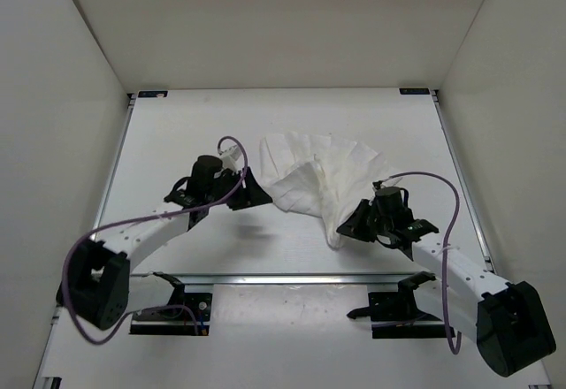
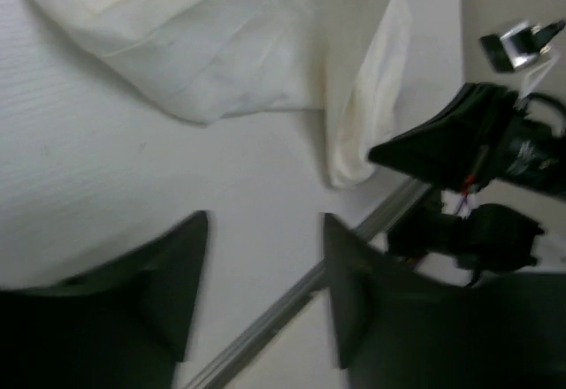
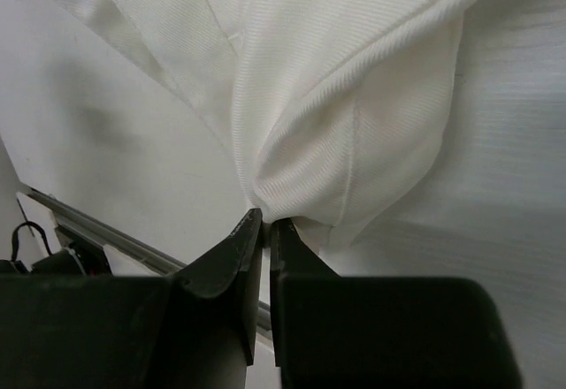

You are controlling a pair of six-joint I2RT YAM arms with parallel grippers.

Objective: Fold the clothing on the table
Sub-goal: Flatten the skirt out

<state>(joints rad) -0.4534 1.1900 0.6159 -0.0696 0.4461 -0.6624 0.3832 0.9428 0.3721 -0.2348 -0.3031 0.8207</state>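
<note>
The white pleated clothing (image 1: 318, 172) lies bunched in the middle of the table (image 1: 177, 133), fanning out toward the back. My right gripper (image 1: 351, 225) is at its narrow near end, shut on a pinch of fabric. The right wrist view shows the clothing (image 3: 354, 97) gathered into the tips of the right gripper (image 3: 266, 221). My left gripper (image 1: 256, 193) sits just left of the garment's left edge. In the left wrist view the left gripper (image 2: 265, 216) is open over bare table, and the clothing (image 2: 230, 44) lies a little beyond its fingertips, apart from them.
A metal rail (image 1: 292, 277) runs along the table's near edge, and it also shows in the left wrist view as the rail (image 2: 292, 301). White upright walls (image 1: 53, 97) stand on both sides and at the back. The right arm (image 2: 478, 141) shows in the left wrist view.
</note>
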